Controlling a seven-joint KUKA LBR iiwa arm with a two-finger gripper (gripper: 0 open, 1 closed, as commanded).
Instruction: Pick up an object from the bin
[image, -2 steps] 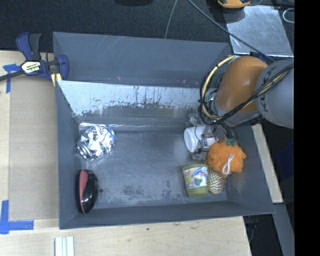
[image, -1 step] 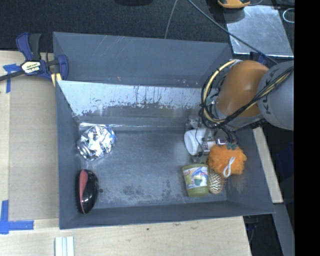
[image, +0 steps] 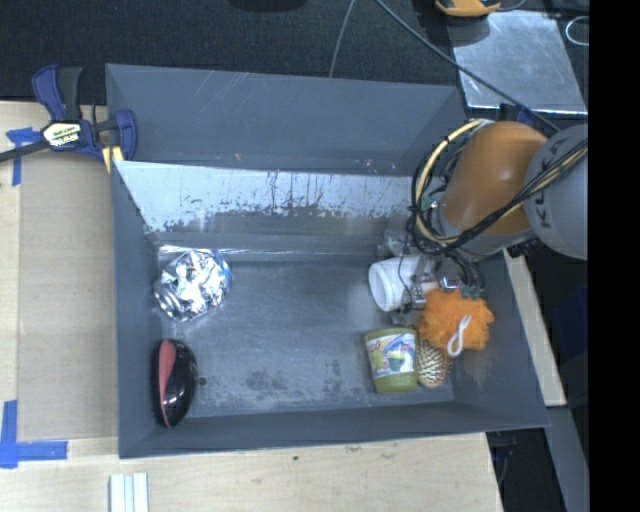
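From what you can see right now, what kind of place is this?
Most likely a robotics lab's bin-picking test station: a robot arm reaches into a grey metal bin, which holds unrelated loose things such as a black computer mouse and an orange mesh sponge.

Just beside the gripper (image: 413, 288) lie a white plastic cylinder (image: 384, 284) and an orange mesh puff (image: 455, 318) with a white cord (image: 459, 336). Near it, a green tub (image: 392, 362) carries a multicoloured picture label. Well apart from it are a mottled silver crumpled foil ball (image: 191, 284) and a glossy black oval mouse (image: 172, 383) edged red. The metal bin (image: 300, 335) is grey.
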